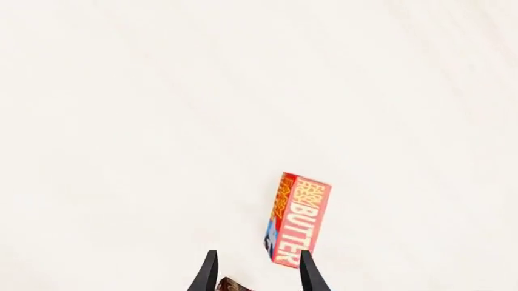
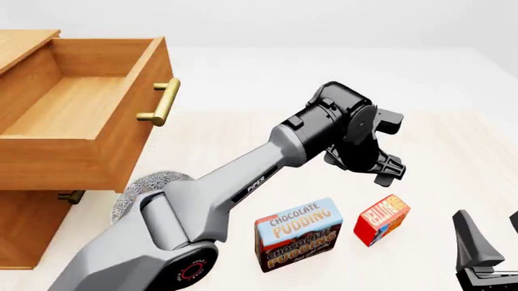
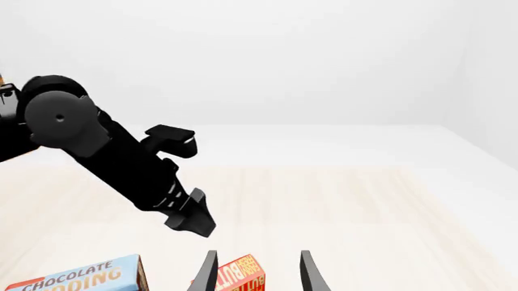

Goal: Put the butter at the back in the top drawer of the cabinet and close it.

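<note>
left wrist view: my left claw (image 1: 255, 273) is spread apart and empty, looking down on the pale desk (image 1: 162, 121). The small red box of butter (image 1: 296, 219) lies just past one fingertip, not between the fingers. Reads "FARM FRESH BUTTER".

front view: left claw (image 2: 380, 163) hangs above the desk, beyond the butter (image 2: 381, 219) and clear of it. Just beside the butter stands a blue-and-brown "CHOCOLATE PUDDING" box (image 2: 299, 233). The orange-brown wooden cabinet (image 2: 28, 224) is at the left, its top drawer (image 2: 77, 115) pulled out with nothing visible inside, brass bar handle (image 2: 159, 102) facing the boxes. A grey bowl (image 2: 150, 188) sits partly hidden behind my arm, which is marked "PIPER".

right wrist view: right claw (image 3: 255, 273) is also released, holding nothing, low and near the butter (image 3: 241, 276).

step: approach, no grasp yet, I reckon.

next: centre the left claw over the butter, drop, clench, then carry it to the drawer.
</note>
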`<action>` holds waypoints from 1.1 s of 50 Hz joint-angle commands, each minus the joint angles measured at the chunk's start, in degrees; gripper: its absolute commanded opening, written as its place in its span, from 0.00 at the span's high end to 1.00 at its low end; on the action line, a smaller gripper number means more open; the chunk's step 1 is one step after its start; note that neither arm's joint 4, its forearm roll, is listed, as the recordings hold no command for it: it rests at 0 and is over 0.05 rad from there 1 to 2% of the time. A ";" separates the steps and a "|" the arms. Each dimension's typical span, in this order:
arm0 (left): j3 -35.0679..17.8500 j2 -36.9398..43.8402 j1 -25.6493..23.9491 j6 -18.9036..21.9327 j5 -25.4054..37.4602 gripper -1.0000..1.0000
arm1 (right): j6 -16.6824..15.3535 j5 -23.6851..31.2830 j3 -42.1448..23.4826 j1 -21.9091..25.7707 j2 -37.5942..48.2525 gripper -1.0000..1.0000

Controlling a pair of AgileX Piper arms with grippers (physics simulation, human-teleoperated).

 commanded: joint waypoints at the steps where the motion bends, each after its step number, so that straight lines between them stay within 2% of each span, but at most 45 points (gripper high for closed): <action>1: -0.81 2.55 -1.48 -0.98 -0.01 0.00 | 0.00 0.00 0.00 0.00 0.00 0.00; 55: -3.91 9.41 -4.37 -2.00 0.02 0.00 | 0.00 0.00 0.00 0.00 0.00 0.00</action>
